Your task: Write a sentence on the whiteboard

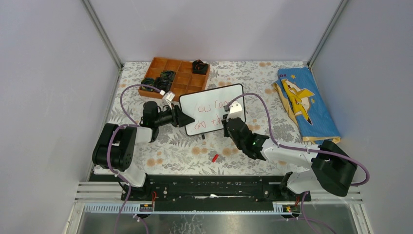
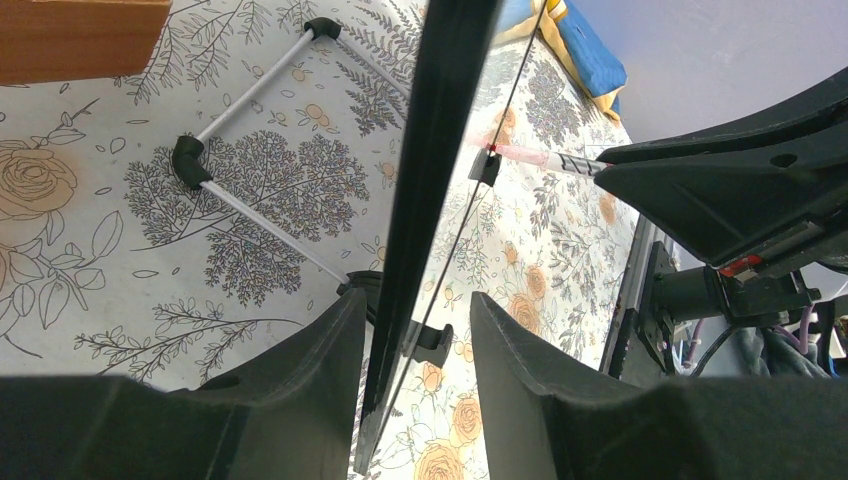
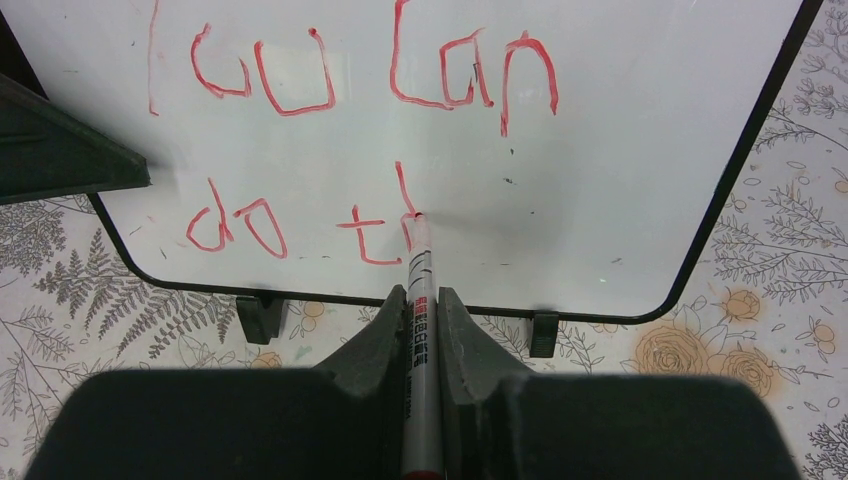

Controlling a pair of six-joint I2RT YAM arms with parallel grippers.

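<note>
The whiteboard [image 1: 204,97] stands upright on small black feet in the middle of the table. In the right wrist view the whiteboard [image 3: 620,150] carries the sentence [image 3: 400,95] in red: "you can" above "do th". My right gripper [image 3: 421,295] is shut on a silver marker [image 3: 420,300], whose red tip touches the board at the "h". My left gripper [image 2: 418,300] straddles the board's left edge [image 2: 430,150]. Its jaws are open, with a gap showing on the writing side. The marker [image 2: 545,160] and my right gripper [image 2: 700,190] show there too.
An orange compartment tray [image 1: 175,78] with black items sits behind the board. A blue and yellow cloth [image 1: 304,105] lies at the right. A small red cap [image 1: 215,157] lies on the floral tablecloth in front. The board's metal rear stand [image 2: 265,215] rests on the table.
</note>
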